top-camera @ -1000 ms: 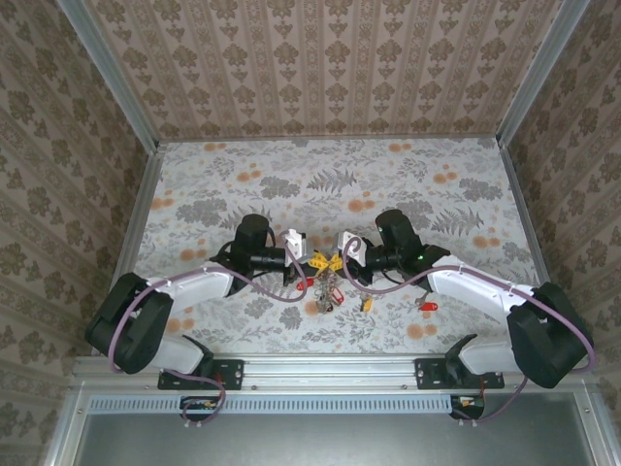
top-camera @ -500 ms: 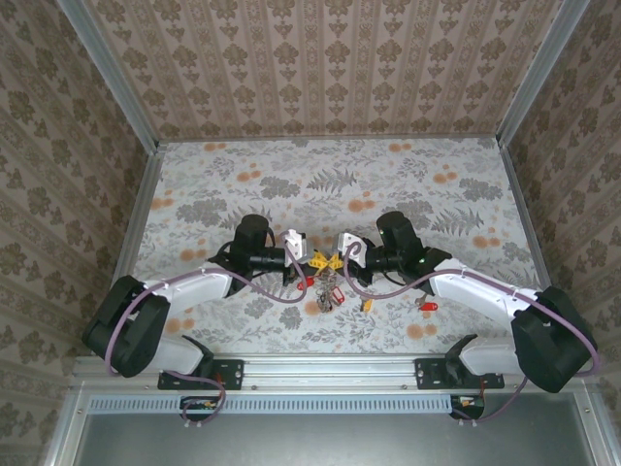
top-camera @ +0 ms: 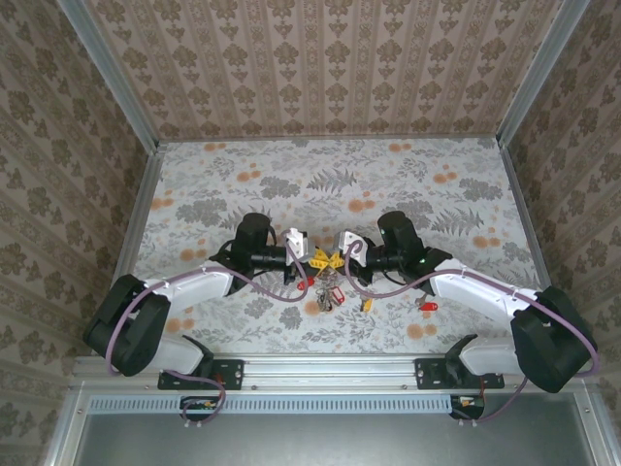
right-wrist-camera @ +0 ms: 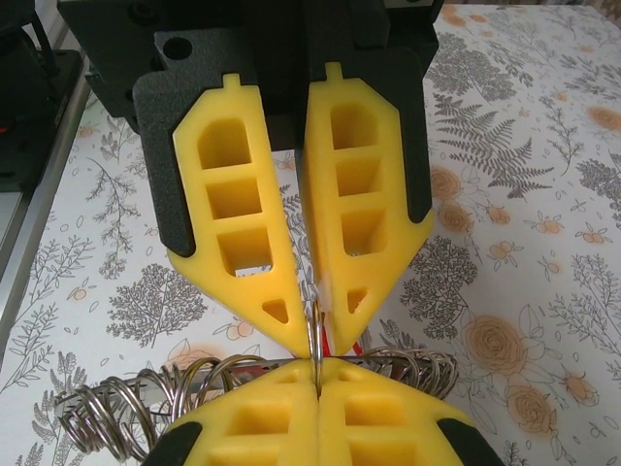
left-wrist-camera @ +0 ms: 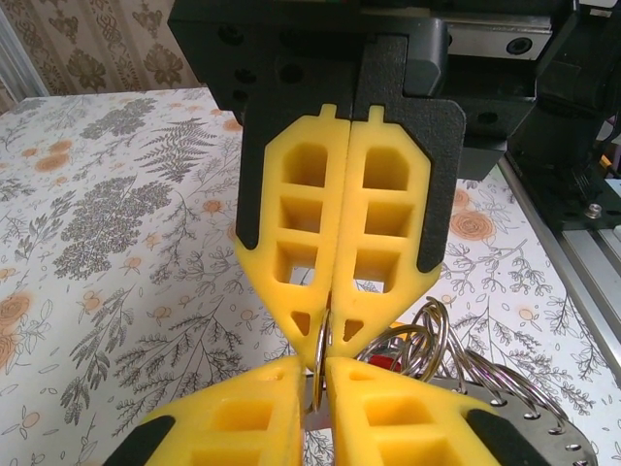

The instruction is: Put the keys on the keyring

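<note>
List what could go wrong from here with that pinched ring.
1. The small ring sits edge-on at the very tips of the right gripper; it may twist or slip out.
2. The left gripper shows a slight gap around the ring, so its hold may be weak.
3. Coiled rings crowd alongside and could snag.

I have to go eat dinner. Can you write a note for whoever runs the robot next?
Right gripper: shut on a thin ring.
Left gripper: jaws either side of that same ring, barely apart; grip unclear.
Done, it seems: keyring carries small rings; bunch of keys sits below the grippers.
To do: red key and yellow-orange key lie loose on the table.
</note>
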